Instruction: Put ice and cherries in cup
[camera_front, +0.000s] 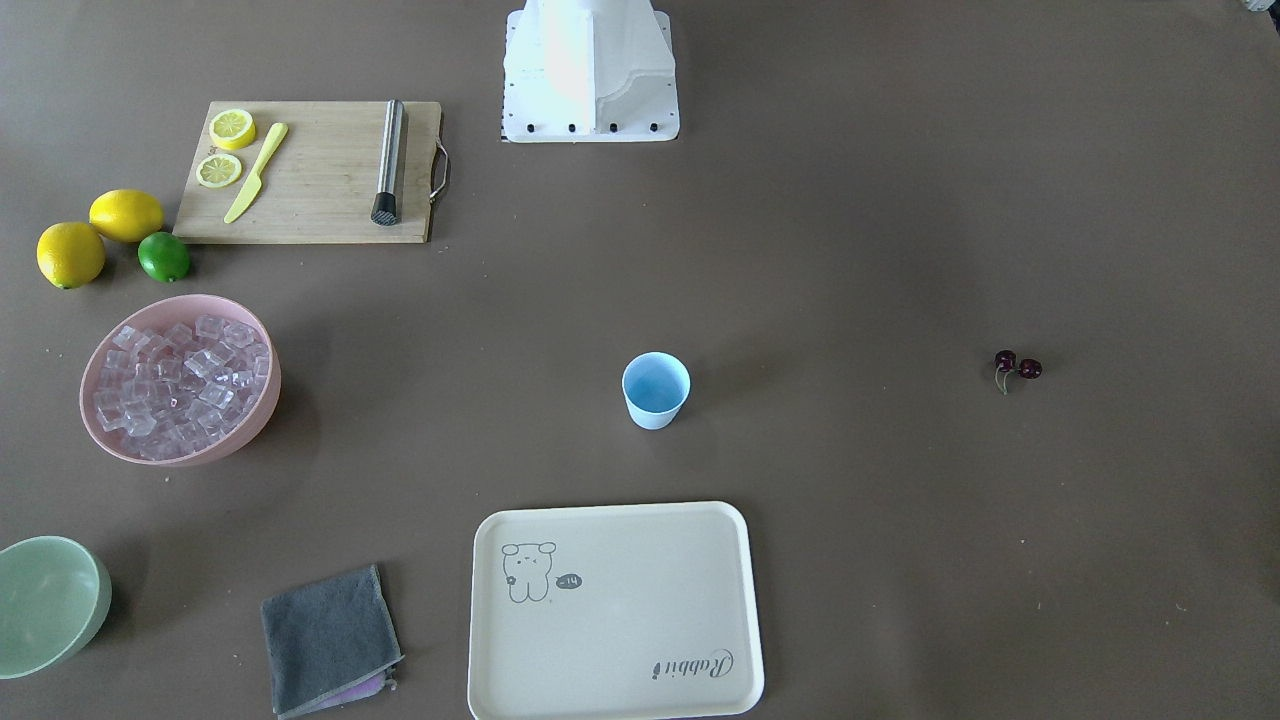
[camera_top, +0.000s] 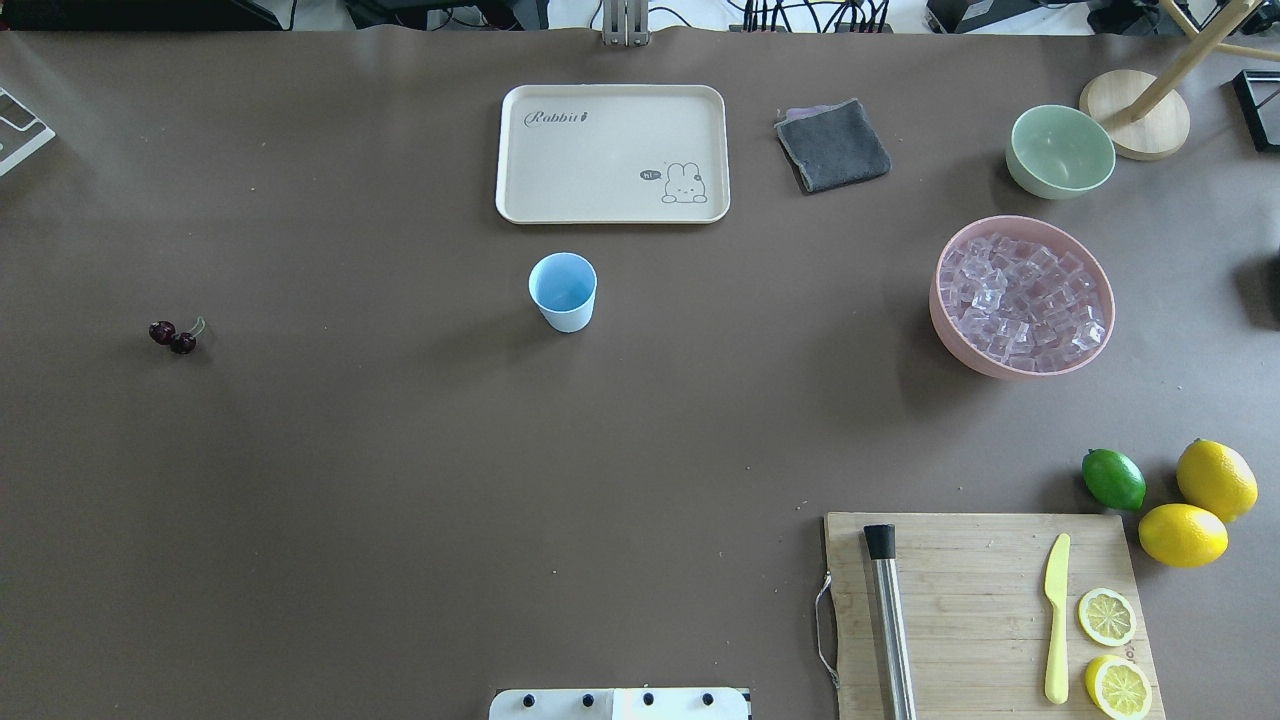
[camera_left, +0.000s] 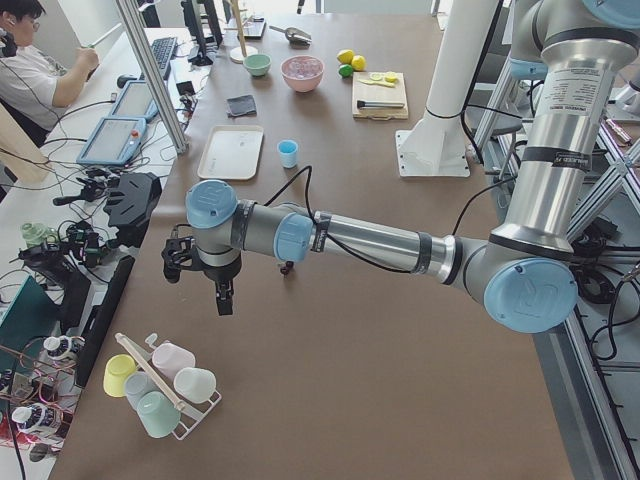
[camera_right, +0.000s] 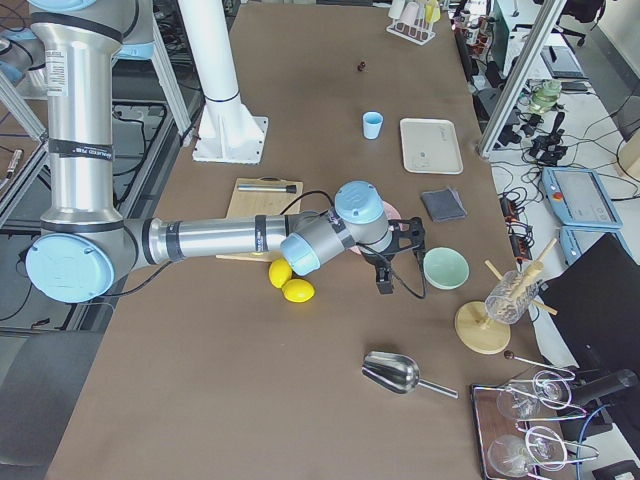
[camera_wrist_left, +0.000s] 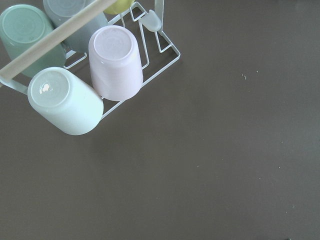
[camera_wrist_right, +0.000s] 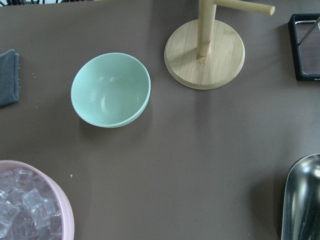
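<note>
The light blue cup (camera_front: 656, 390) stands upright and empty mid-table; it also shows in the overhead view (camera_top: 563, 290). The two dark cherries (camera_top: 173, 336) lie alone on the table on my left side, and show in the front view (camera_front: 1017, 367). The ice (camera_top: 1025, 300) fills the pink bowl (camera_top: 940, 320) on my right; part of it shows in the right wrist view (camera_wrist_right: 22, 205). My left gripper (camera_left: 205, 285) hovers near a cup rack, far from the cherries. My right gripper (camera_right: 388, 265) hovers between the two bowls and the metal scoop. I cannot tell whether either is open.
A cream tray (camera_top: 612, 152), a grey cloth (camera_top: 833, 145) and a pale green bowl (camera_top: 1060, 150) lie at the far side. A cutting board (camera_top: 985, 610) with knife, muddler and lemon slices, two lemons and a lime (camera_top: 1113, 478) are near right. A metal scoop (camera_right: 400, 373) lies beyond.
</note>
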